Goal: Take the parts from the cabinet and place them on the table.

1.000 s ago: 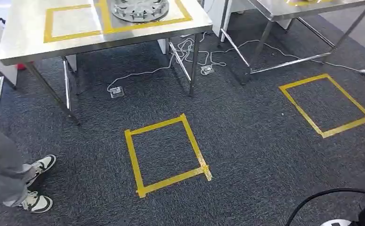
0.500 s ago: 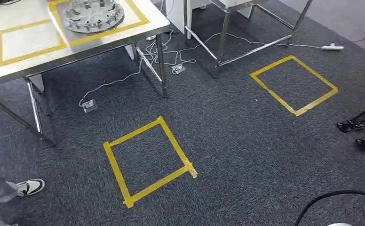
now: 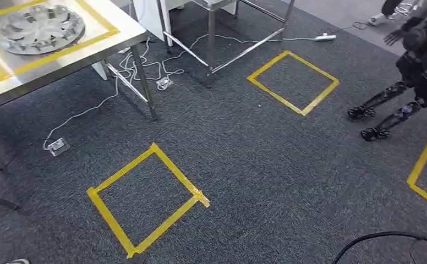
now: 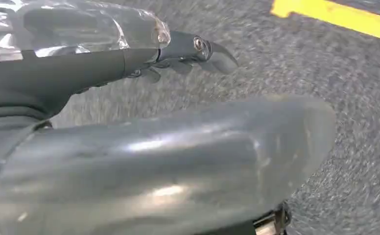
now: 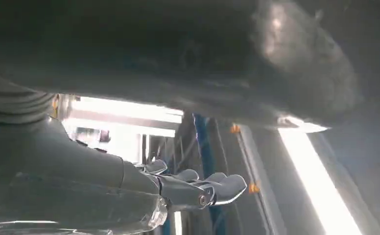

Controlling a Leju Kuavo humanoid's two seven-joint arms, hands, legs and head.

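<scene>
— What have your hands got?

— Nothing. My left hand [image 4: 144, 117] hangs over grey carpet [image 4: 296, 63], fingers [image 4: 198, 51] loosely extended, empty. My right hand [image 5: 144, 161] is empty too, fingers [image 5: 212, 188] stretched apart.

— And the part?

— A round metal part [image 3: 39, 28] lies on the steel table [image 3: 98, 47], inside a yellow tape outline [image 3: 87, 38]. Yellow tape squares [image 3: 145, 201] mark the floor beyond.

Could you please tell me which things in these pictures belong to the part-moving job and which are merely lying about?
Job:
- round silver metal wheel-like part inside a yellow tape outline
- shiny steel table bearing it
- left robot hand and right robot hand, both holding nothing

Lying about:
- white cables under the table
- white power strip
- yellow tape squares on the carpet
- black humanoid robot
</scene>
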